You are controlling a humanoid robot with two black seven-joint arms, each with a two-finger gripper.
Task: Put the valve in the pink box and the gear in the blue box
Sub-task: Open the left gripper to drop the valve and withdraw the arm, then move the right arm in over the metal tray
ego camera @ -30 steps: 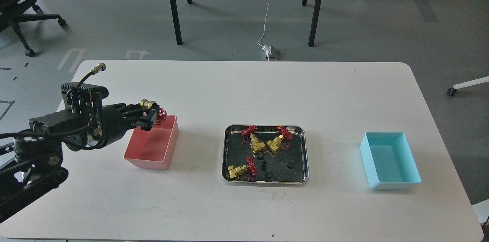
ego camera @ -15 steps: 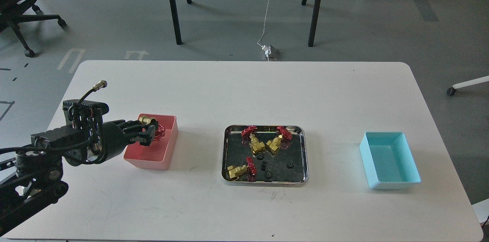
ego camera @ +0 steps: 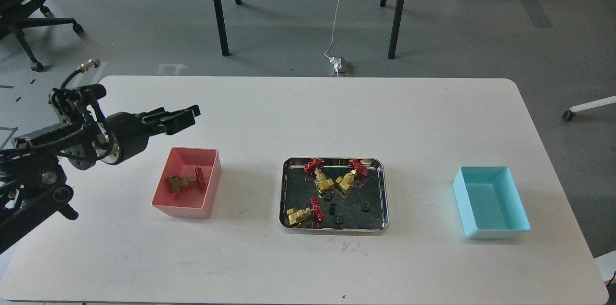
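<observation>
One valve (ego camera: 185, 182) lies on its side inside the pink box (ego camera: 162, 201) at the table's left. My left gripper (ego camera: 188, 117) is open and empty, raised above and behind the box's far edge. Three more valves lie in the steel tray (ego camera: 385, 189): two at its back (ego camera: 320, 177) (ego camera: 350, 177) and one at the front left (ego camera: 303, 214). Small black gears lie in the tray too, one in the middle (ego camera: 327, 196), one at the right (ego camera: 365, 208) and one at the front (ego camera: 338, 220). The blue box (ego camera: 491, 201) stands empty at the right. My right gripper is out of view.
A small black oblong piece (ego camera: 332, 209) lies in the tray between the gears. Beyond the white table (ego camera: 298, 112) there are black stand legs, cables on the floor and an office chair at the far left.
My left gripper lowered the valve into the pink box, let it go, then rose and pulled back to the left. The valve now lies in the box, which shifted slightly.
</observation>
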